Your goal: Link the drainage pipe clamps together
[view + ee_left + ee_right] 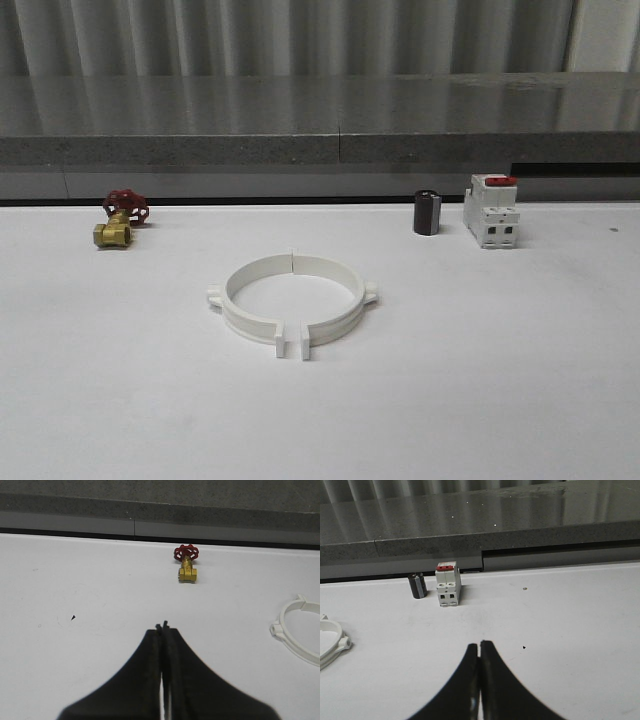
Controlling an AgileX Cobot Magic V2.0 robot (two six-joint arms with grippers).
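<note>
Two white half-ring drainage pipe clamps lie on the white table in the front view, facing each other as a ring. The left clamp [243, 300] and the right clamp [342, 297] touch at their far tabs, with a narrow gap between their near tabs. In the left wrist view part of a clamp [296, 630] shows off to one side, far from my left gripper [162, 626], which is shut with nothing in it. My right gripper [479, 643] is also shut and empty, with a clamp's edge [332, 645] at the side of its view.
A brass valve with a red handwheel [122, 218] sits at the back left of the table. At the back right stand a small black cylinder [427, 212] and a white breaker with a red top [491, 211]. A grey ledge [320, 120] runs behind the table.
</note>
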